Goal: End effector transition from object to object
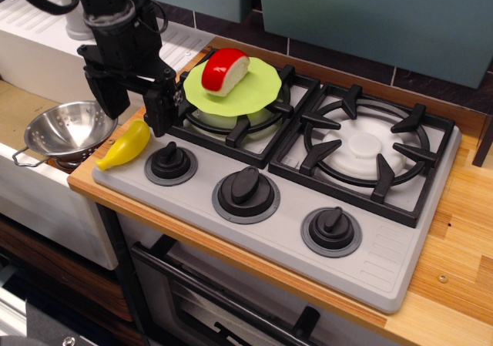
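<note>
My black gripper is open, fingers pointing down, one finger to the left and one finger to the right. It hangs just above the top end of a yellow banana that lies on the front left corner of the grey stove. A red and white sushi piece sits on a lime green plate over the left burner, to the right of the gripper. Nothing is between the fingers.
A metal colander stands in the white sink to the left. Three black knobs line the stove front. The right burner has a black grate. Wooden counter lies to the right.
</note>
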`<state>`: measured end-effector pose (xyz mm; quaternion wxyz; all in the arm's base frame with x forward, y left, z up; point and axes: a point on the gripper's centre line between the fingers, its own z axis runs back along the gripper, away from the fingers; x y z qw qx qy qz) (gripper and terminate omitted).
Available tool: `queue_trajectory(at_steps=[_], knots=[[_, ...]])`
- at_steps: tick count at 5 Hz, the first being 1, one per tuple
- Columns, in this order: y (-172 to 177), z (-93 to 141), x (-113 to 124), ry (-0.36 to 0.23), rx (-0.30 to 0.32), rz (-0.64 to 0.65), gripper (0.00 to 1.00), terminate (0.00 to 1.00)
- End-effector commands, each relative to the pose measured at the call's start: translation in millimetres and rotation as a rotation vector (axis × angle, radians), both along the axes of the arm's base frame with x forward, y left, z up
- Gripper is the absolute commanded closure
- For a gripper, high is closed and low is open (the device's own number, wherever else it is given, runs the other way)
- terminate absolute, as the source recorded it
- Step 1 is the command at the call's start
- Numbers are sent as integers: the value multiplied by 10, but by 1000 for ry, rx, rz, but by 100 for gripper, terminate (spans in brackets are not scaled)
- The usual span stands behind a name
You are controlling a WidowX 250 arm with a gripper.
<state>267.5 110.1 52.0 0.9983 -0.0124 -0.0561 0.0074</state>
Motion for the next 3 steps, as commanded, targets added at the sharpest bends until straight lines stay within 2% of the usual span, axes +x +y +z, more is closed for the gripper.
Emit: queue_trajectory(at_steps=[1,2,3], knots=[[43,50,58,-82,23,-9,0,0],[51,36,41,-84,21,-7,0,0],[101,20,-26,-81,33,6,0,100]])
